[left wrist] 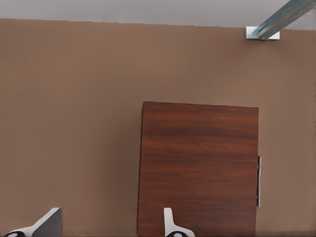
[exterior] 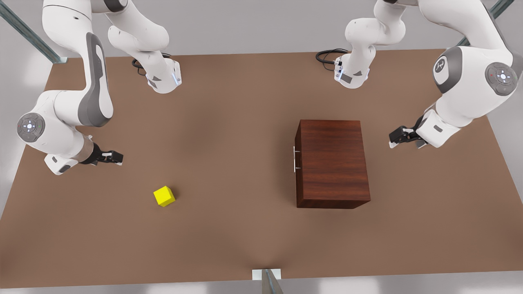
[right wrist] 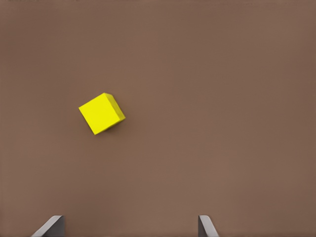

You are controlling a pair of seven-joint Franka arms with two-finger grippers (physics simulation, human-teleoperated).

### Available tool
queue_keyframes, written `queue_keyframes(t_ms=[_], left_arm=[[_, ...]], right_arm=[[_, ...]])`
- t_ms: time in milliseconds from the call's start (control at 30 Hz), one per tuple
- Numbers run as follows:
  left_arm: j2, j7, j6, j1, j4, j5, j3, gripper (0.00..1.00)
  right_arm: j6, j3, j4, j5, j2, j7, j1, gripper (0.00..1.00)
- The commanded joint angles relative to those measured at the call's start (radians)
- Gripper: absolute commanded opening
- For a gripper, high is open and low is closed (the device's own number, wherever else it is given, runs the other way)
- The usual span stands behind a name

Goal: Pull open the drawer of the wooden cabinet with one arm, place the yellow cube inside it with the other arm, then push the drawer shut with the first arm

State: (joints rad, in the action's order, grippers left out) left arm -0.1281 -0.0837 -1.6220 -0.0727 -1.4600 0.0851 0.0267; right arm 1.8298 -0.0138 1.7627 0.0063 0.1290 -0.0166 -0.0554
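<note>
Drawer shut, cube on the table, both arms clear.

The wooden cabinet stood with its drawer handle facing the yellow cube, well apart on the table. The left gripper, fingers spread, hung behind the cabinet, opposite the handle; the right gripper, also spread, was nearer the cube.

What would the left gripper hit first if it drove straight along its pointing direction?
Likely the wooden cabinet: the left gripper, open, points toward its back side. Height is unclear, so it might pass over the top.
</note>
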Motion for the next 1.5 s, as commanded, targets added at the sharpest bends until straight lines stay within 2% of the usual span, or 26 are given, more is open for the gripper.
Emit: queue_keyframes(t_ms=[0,67,133,200,233,267,400,467,533,700,767,1167,1467], left_arm=[[0.001,-0.008,0.021,0.004,0.001,0.002,0.001,1.00],[0.001,-0.018,0.021,-0.004,0.003,0.010,-0.001,1.00],[-0.014,-0.082,0.021,-0.077,-0.005,-0.021,0.001,1.00],[-0.074,-0.227,0.033,-0.277,0.000,-0.105,0.004,1.00],[-0.105,-0.428,0.031,-0.375,0.016,-0.105,0.009,1.00],[-0.159,-0.476,0.027,-0.433,0.065,-0.114,0.009,1.00],[-0.311,-0.757,0.017,-0.596,0.197,-0.194,0.010,1.00],[-0.392,-0.910,0.014,-0.663,0.256,-0.246,0.009,1.00],[-0.456,-1.022,-0.002,-0.703,0.254,-0.306,0.009,1.00],[-0.510,-1.064,-0.035,-0.708,0.239,-0.329,0.002,1.00],[-0.531,-1.058,-0.042,-0.708,0.242,-0.401,0.002,1.00],[-0.631,-0.998,-0.050,-0.731,0.236,-0.614,0.004,1.00],[-0.683,-1.013,-0.052,-0.745,0.236,-0.659,0.004,1.00]], right_arm=[[0.002,0.000,0.000,0.000,0.000,0.081,-0.001,1.00],[0.003,0.000,-0.002,0.000,0.000,0.087,-0.001,1.00],[0.006,-0.002,-0.020,0.003,0.007,0.290,0.020,1.00],[0.008,-0.002,-0.077,0.001,0.066,0.627,0.046,1.00],[0.043,-0.002,-0.088,0.008,0.084,0.754,0.049,1.00],[0.078,-0.002,-0.088,0.003,0.101,0.849,0.058,1.00],[0.132,0.000,-0.043,0.017,0.152,0.905,0.066,1.00],[0.310,0.002,0.078,0.069,0.147,0.906,0.049,1.00],[0.345,0.000,0.113,0.069,0.152,0.922,0.049,1.00],[0.422,0.002,0.116,0.093,0.195,1.100,0.052,1.00],[0.457,0.000,0.115,0.096,0.216,1.141,0.068,1.00],[0.516,-0.002,0.100,0.096,0.334,1.219,0.111,1.00],[0.516,0.000,0.101,0.103,0.377,1.256,0.152,1.00]])
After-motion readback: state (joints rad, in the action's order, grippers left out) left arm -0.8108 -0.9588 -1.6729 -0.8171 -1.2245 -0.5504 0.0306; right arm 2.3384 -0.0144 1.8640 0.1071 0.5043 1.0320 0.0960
